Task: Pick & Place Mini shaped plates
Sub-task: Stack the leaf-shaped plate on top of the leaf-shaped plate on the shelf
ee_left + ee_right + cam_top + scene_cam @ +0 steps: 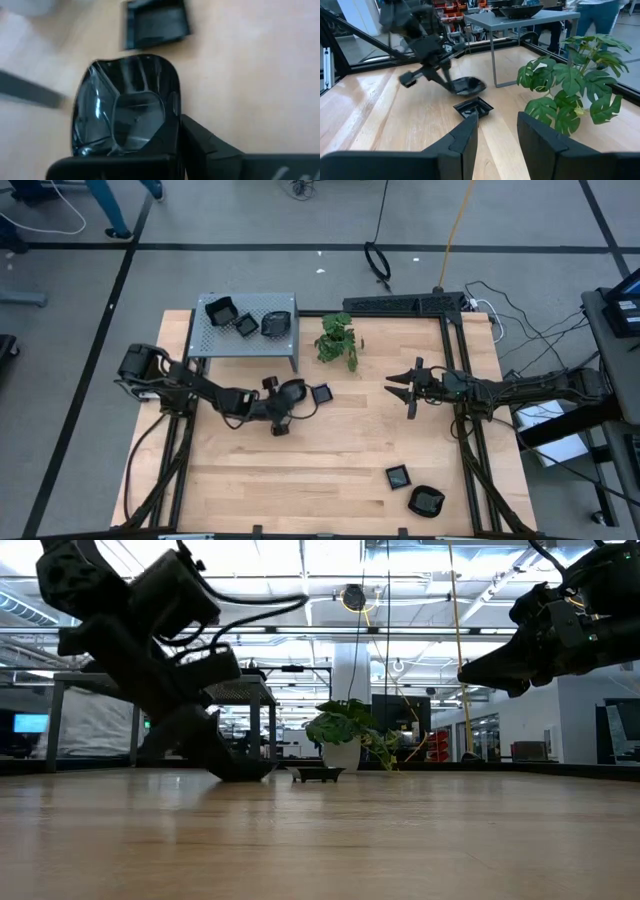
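Rounded black dish [125, 130] sits pinched at its rim in the left pincer [283, 408], low over the counter [330, 470] beside a small square dish [321, 393]. Step looks like transport: next, lift and carry to the grey perforated stand [245, 338], clearing its edge. Right pincer [408, 388] hovers spread, idle, near the plant [338, 340].

Left tool [150, 165] cut off, blurred plate [155, 22]
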Available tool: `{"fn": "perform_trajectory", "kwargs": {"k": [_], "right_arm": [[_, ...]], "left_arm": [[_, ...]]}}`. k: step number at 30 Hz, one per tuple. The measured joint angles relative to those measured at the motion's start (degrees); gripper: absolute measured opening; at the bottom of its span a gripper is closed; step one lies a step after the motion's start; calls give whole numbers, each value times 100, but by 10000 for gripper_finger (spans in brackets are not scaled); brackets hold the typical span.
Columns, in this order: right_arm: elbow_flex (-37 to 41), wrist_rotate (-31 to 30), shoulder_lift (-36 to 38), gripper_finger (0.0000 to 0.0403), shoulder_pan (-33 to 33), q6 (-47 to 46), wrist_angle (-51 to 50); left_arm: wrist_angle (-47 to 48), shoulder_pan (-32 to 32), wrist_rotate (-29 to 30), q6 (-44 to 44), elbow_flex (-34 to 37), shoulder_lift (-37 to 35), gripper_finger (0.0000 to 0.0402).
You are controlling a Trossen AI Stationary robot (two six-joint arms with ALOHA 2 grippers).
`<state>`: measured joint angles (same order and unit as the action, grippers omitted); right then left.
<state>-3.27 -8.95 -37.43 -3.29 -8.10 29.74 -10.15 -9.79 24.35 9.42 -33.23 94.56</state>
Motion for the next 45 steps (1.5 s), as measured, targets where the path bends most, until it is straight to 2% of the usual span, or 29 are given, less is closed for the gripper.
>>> {"fn": "perform_trajectory", "kwargs": {"k": [3, 9, 14, 20, 23, 27, 31, 32, 37, 39, 45], "right_arm": [[-2, -1, 0, 128, 0, 0, 0], [-1, 0, 0, 128, 0, 0, 1], [-2, 0, 2, 128, 0, 0, 4], [-2, 0, 2, 128, 0, 0, 4], [-1, 1, 2, 128, 0, 0, -4], [-2, 0, 2, 128, 0, 0, -22], [-1, 0, 4, 128, 0, 0, -27], [-2, 2, 8, 128, 0, 0, -45], [-2, 0, 7, 128, 0, 0, -97], [-2, 0, 9, 128, 0, 0, -87], [-2, 0, 9, 128, 0, 0, -89]], "left_arm": [[-194, -223, -76, -22, -56, -75, 15], [-338, -626, -68, -204, -707, -238, 6], [-350, -795, 359, -737, -1254, -443, 15], [-144, -662, 1404, -2079, -1884, -715, 5], [220, -523, 2209, -2520, -2118, -919, 9], [672, -200, 2943, -3027, -2294, -1266, 18], [1395, 405, 2909, -2858, -2404, -1649, 6], [1532, 601, 2750, -2773, -2433, -1708, 5], [2286, 1630, 1287, -2389, -2435, -1888, 16], [2473, 1987, 945, -2217, -2435, -1888, 14], [3025, 2768, 715, -1815, -2435, -1883, 10]]}}
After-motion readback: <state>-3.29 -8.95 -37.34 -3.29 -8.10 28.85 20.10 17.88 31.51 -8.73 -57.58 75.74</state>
